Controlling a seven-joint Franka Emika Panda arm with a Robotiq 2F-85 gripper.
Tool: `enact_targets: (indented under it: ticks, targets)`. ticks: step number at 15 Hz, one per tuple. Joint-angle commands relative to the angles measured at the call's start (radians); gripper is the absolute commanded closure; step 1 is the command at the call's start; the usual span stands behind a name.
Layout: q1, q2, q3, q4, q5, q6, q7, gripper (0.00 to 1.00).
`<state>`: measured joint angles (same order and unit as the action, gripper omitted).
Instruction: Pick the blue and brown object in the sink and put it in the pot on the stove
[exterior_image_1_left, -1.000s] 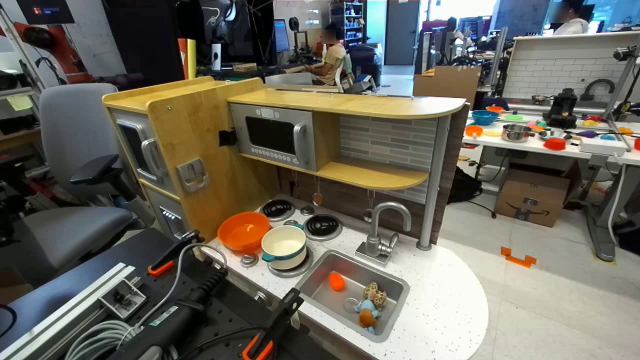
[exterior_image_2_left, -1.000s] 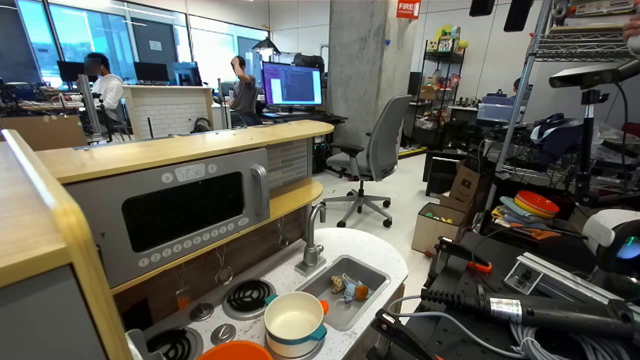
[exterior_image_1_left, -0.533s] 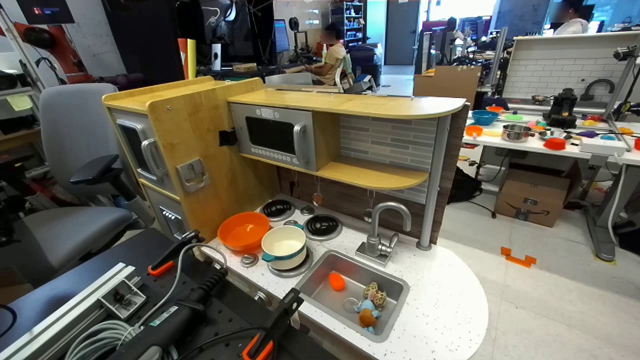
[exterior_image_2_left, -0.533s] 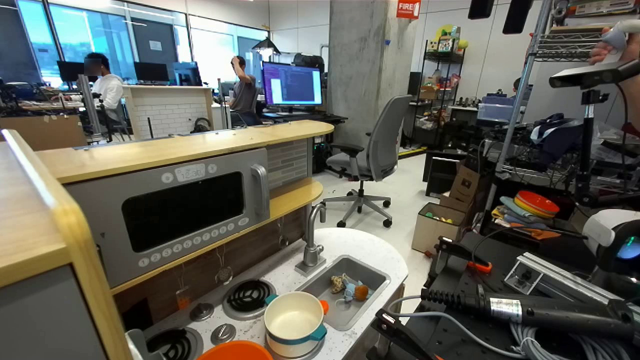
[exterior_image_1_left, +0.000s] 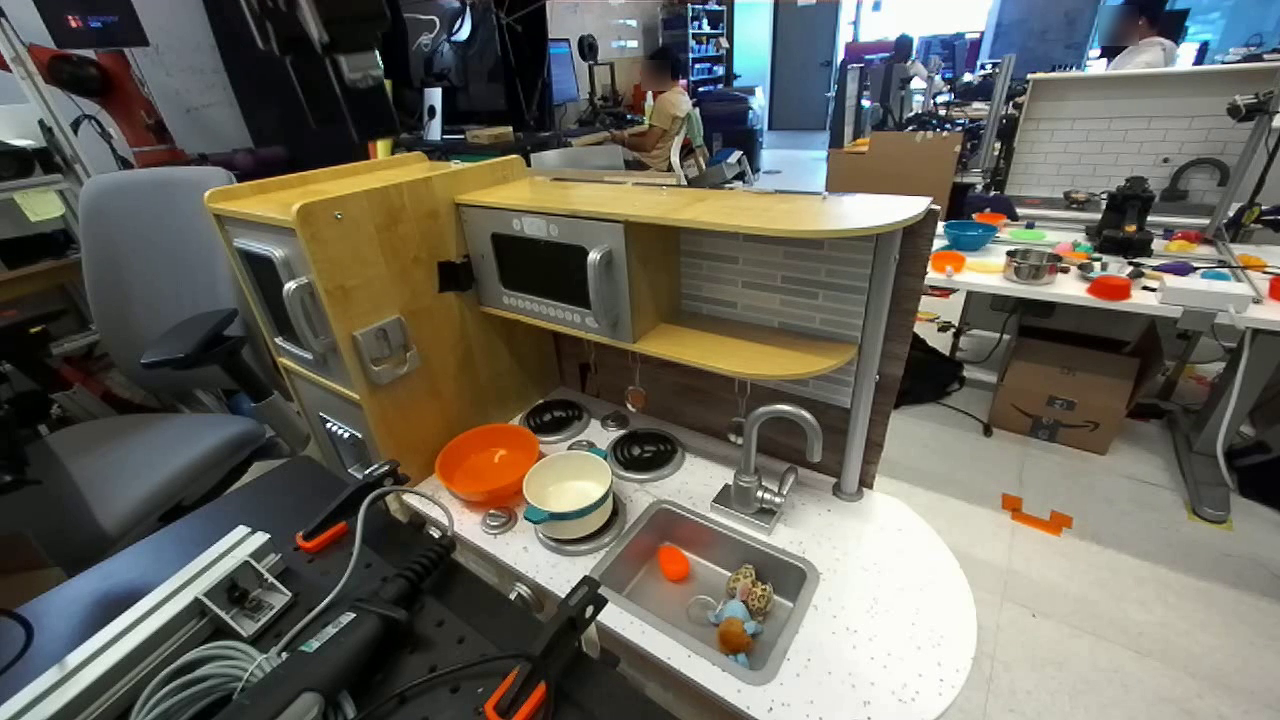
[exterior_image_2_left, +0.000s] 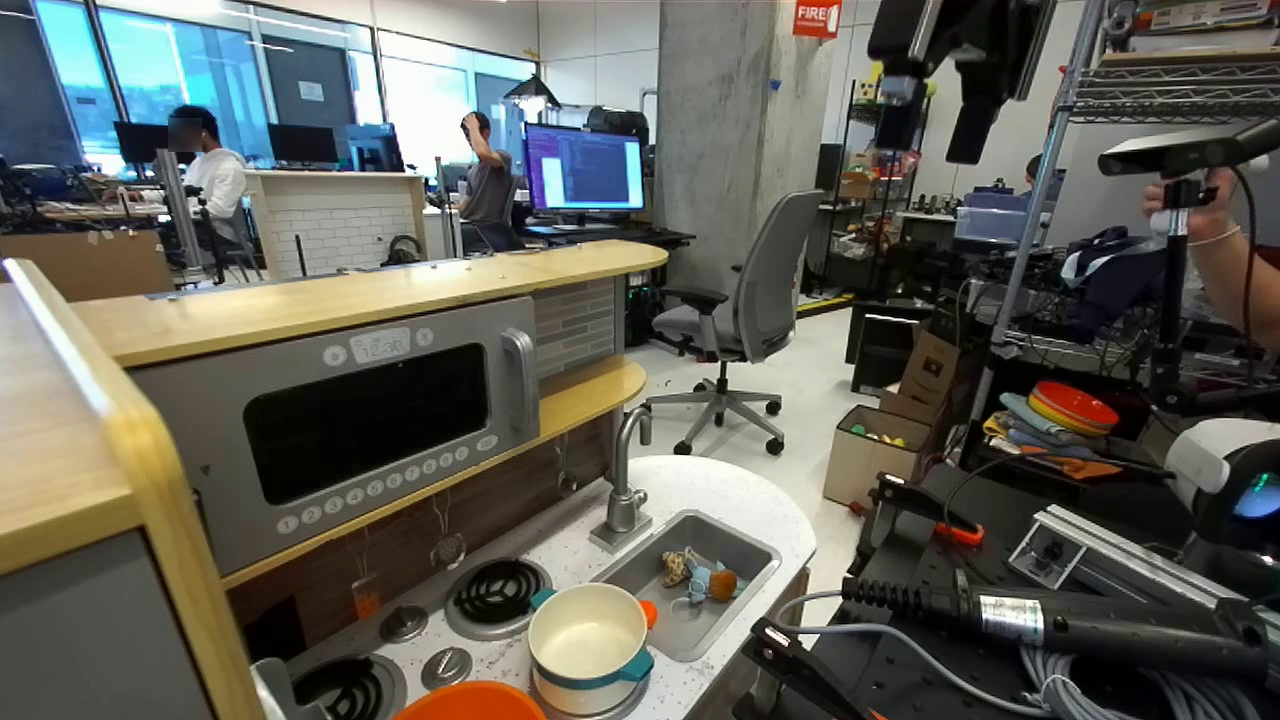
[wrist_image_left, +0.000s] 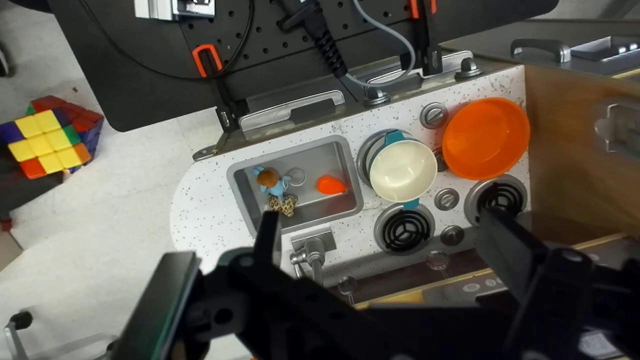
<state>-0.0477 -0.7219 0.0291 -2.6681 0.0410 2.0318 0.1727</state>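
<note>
The black two-jawed gripper (wrist_image_left: 382, 220) is noted high above the white speckled bench (wrist_image_left: 207, 200), jaws spread wide, nothing held. The small blue and brown soft-looking toy (wrist_image_left: 275, 188) is located below it, past the tip of one jaw as seen in the wrist view, lying in the grey rectangular sink (wrist_image_left: 315, 156). The round cream-and-teal pot (wrist_image_left: 403, 171) is seated on the flat black-coiled stove (wrist_image_left: 405, 231), also below, closer to the line of the gap between the jaws. Step judged: approach; grasp not yet made.

Risks: the toy is touched by a yellowish leopard-spotted object (wrist_image_left: 282, 206); both may be lifted together if the pair is pinched. Whether they are joined cannot be told. The clear round-rimmed item (wrist_image_left: 297, 176) just beside the toy might be caught likewise. The curved silver faucet (wrist_image_left: 315, 250) could be struck if descent is made obliquely from its side. A shallow pinch on the soft body might slip.
</note>
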Motion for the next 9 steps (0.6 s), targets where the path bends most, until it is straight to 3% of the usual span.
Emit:
enact_targets:
  ticks: [1, 9]
  targets:
    - [-0.026, 0.105, -0.021, -0.042, -0.021, 0.145, -0.023, 0.0]
    - [-0.062, 0.485, -0.046, -0.018, -0.037, 0.427, -0.02, 0.0]
